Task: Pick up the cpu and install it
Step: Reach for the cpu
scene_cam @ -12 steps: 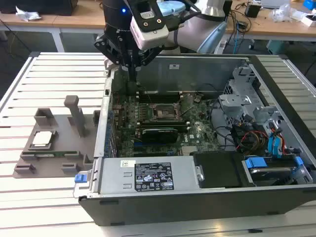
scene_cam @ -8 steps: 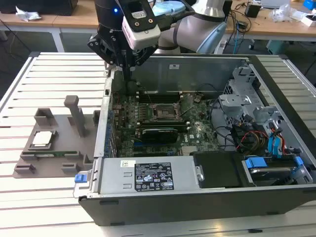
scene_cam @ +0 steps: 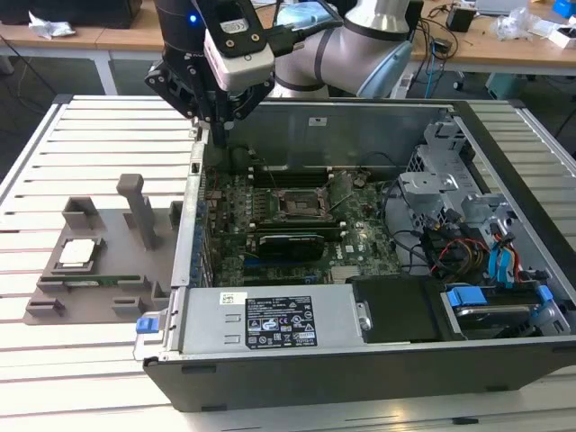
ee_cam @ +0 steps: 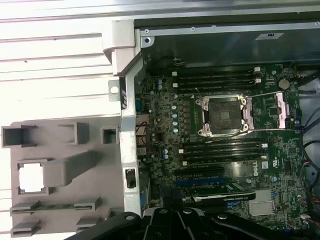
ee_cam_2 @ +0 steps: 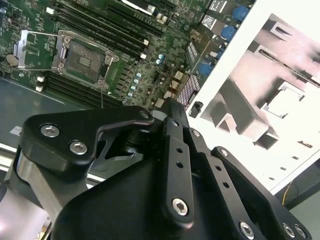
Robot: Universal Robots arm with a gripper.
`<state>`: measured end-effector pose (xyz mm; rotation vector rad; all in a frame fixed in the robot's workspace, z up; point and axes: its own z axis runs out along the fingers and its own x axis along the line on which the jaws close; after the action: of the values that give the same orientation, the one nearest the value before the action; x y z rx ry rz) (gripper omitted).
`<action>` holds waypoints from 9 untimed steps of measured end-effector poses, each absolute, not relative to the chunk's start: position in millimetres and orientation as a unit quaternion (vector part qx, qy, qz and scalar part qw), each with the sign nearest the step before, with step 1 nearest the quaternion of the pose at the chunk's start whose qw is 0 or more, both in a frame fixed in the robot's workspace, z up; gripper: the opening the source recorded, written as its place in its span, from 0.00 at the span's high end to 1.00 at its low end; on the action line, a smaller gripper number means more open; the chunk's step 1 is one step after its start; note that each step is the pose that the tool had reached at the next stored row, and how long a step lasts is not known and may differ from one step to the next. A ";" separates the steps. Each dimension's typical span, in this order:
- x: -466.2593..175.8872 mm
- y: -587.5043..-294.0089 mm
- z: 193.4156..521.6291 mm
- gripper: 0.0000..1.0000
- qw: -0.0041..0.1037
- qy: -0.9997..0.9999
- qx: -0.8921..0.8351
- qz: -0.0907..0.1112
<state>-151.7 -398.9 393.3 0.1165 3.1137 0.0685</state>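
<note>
- Exterior view: the gripper (scene_cam: 219, 133) hung above the computer case (scene_cam: 184, 261) wall on the exterior view's left. It was closed. The cpu (scene_cam: 76, 254) lay in the grey tray (scene_cam: 99, 297), well apart
- Second wrist view: the socket (ee_cam_2: 82, 59) stood open. Descending from there, the arm would likely strike the wall
- First wrist view: cpu and socket shared one frame, while the exterior view added the gripper's height

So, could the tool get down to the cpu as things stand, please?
Probably yes. The cpu lies uncovered in its grey holder outside the case, and the tool hangs above the case's wall nearby. The holder's upright post and the case's wall stand near the path.
</note>
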 end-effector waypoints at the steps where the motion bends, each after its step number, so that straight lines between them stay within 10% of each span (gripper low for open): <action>1: -152.3 -398.9 393.3 0.89 0.012 0.999 0.037 0.022; 9: -162.9 -398.8 393.2 0.89 0.013 0.999 0.037 0.022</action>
<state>-162.9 -398.8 393.2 0.1166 3.1136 0.0686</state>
